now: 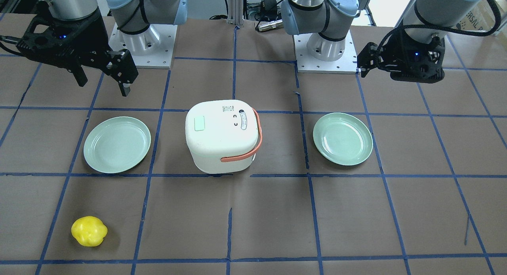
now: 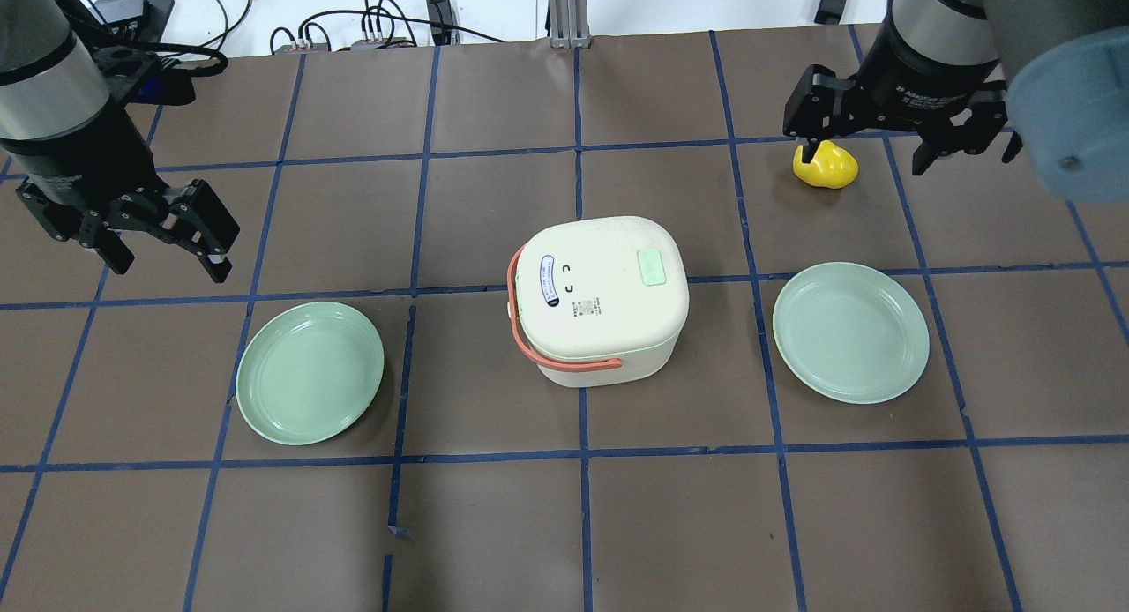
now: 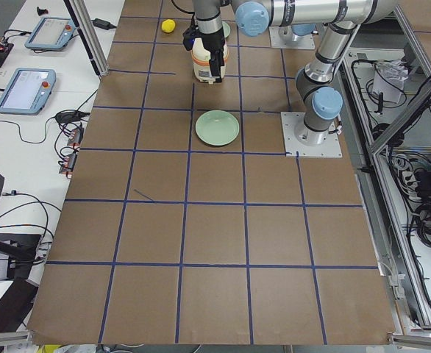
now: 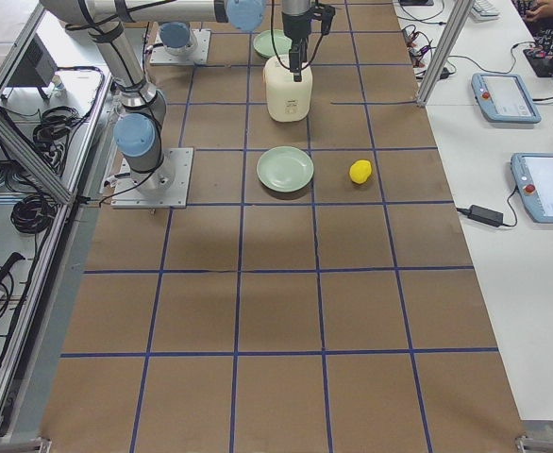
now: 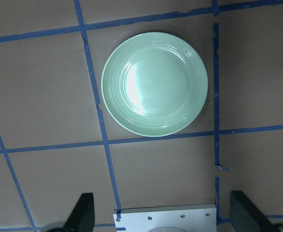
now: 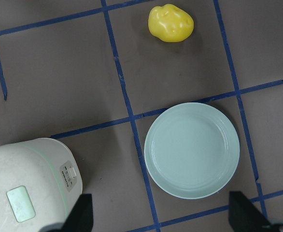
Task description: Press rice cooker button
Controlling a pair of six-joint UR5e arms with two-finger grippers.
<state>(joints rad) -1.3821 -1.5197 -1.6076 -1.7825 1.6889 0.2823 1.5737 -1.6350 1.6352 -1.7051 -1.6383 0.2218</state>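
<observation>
The brown table (image 2: 494,524) carries the white rice cooker (image 2: 600,299) at its centre, lid closed. The left plate (image 2: 310,372) and the right plate (image 2: 850,332) flank it, each apart from it. The left gripper (image 2: 168,257) and the right gripper (image 2: 869,152) hover with jaws spread wide, holding nothing, well apart from the cooker. A yellow fruit (image 2: 826,166) lies near the right plate. The pale green button (image 2: 652,267) sits on the lid, untouched.

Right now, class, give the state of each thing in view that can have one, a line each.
rice cooker: shut, handle folded down
left plate: empty
right plate: empty
yellow object: lying loose, on neither plate
left hand: open, empty
right hand: open, empty
</observation>
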